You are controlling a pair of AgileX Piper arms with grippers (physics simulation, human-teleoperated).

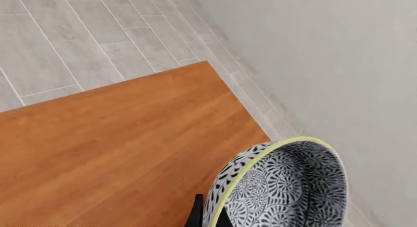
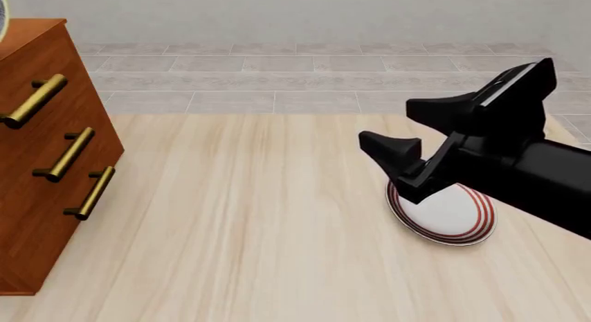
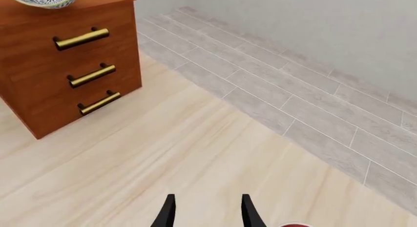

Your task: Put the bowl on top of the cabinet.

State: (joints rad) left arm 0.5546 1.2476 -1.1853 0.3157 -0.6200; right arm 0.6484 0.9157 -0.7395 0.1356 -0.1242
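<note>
One bowl (image 1: 286, 188) tilted on edge | over cabinet (image 1: 124, 158) top

White plate (image 2: 450, 215) with red rings on pale wood table (image 2: 259, 218); grey tiled floor (image 2: 305, 79) beyond.

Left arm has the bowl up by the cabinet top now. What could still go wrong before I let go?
1. In the left wrist view the bowl is tilted steeply, held by its rim over the cabinet top; released like this it may tip or roll.
2. It sits near the top's corner, with floor just beyond, so a roll could carry it off.
3. The front view shows only a sliver of bowl at the frame edge, so placement is hard to confirm there.
</note>
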